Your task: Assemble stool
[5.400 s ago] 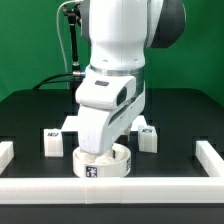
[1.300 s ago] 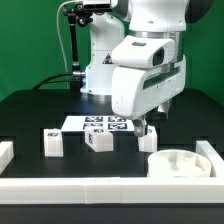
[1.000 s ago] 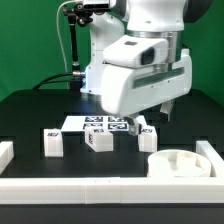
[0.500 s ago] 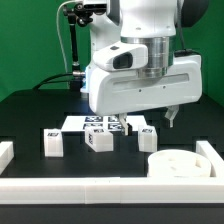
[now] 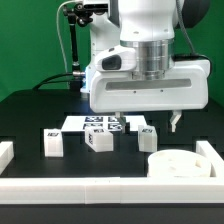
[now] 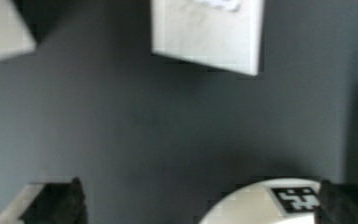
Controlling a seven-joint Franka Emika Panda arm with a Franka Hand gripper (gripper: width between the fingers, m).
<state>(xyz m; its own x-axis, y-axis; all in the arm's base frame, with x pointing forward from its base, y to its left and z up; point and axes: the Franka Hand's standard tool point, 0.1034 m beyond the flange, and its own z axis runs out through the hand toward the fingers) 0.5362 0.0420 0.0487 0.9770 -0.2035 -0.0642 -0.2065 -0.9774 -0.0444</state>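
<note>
In the exterior view the gripper (image 5: pixel 147 124) hangs over the table, fingers spread wide and empty. The seat (image 5: pixel 178 165) lies at the exterior view's right, near the front rail (image 5: pixel 110 188). The first leg (image 5: pixel 53 142), second leg (image 5: pixel 98 140) and third leg (image 5: pixel 147 138) stand in a row before the marker board (image 5: pixel 92 122). In the wrist view the open gripper (image 6: pixel 208 200) frames the blurred, tagged round seat, with white legs beyond.

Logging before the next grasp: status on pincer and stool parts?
Pincer open, empty, near the seat. Seat flat at the exterior view's right; all three legs loose, unattached. Nothing blocking visible.
</note>
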